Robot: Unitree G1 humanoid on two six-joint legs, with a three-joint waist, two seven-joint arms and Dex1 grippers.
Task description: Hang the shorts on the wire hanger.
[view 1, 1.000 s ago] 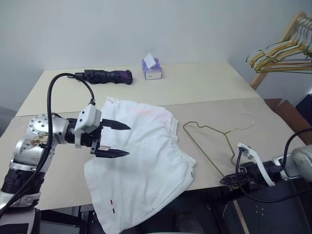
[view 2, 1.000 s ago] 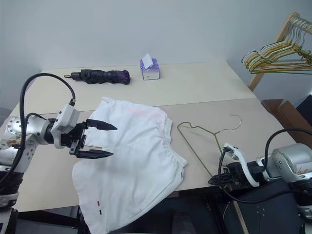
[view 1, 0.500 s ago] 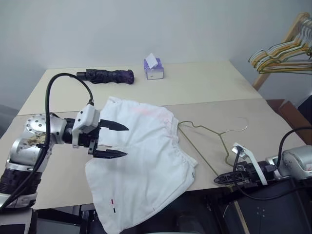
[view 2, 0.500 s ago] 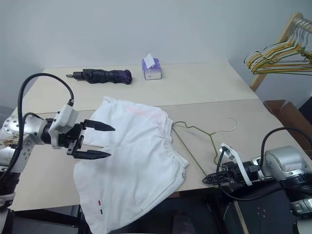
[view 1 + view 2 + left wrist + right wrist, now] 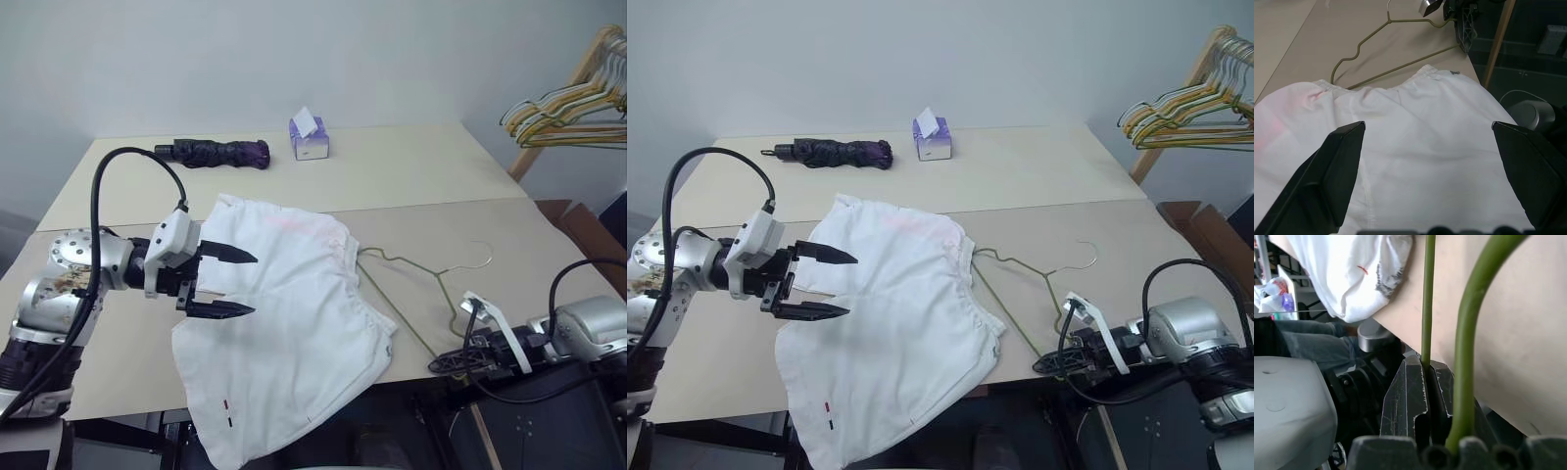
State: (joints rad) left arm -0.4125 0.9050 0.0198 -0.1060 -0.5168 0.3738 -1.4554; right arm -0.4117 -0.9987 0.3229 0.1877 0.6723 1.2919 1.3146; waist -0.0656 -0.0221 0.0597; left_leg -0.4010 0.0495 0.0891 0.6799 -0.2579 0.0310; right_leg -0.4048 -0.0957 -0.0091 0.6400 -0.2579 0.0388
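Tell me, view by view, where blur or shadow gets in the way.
Right wrist view: the wire hanger looms close and soft-edged. Left wrist view: the shorts are sharp, with a pink tint at one side. Eye views: even light, faint shadows on the table.

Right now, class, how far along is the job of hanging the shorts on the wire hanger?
Early stage. Done: the right tool is shut on the wire hanger at the table's near edge. In hand: the hanger's far corner lies at the waistband of the shorts, which lie flat, one leg hanging over the edge. The left tool hovers open above them. Left: threading the shorts onto the hanger.
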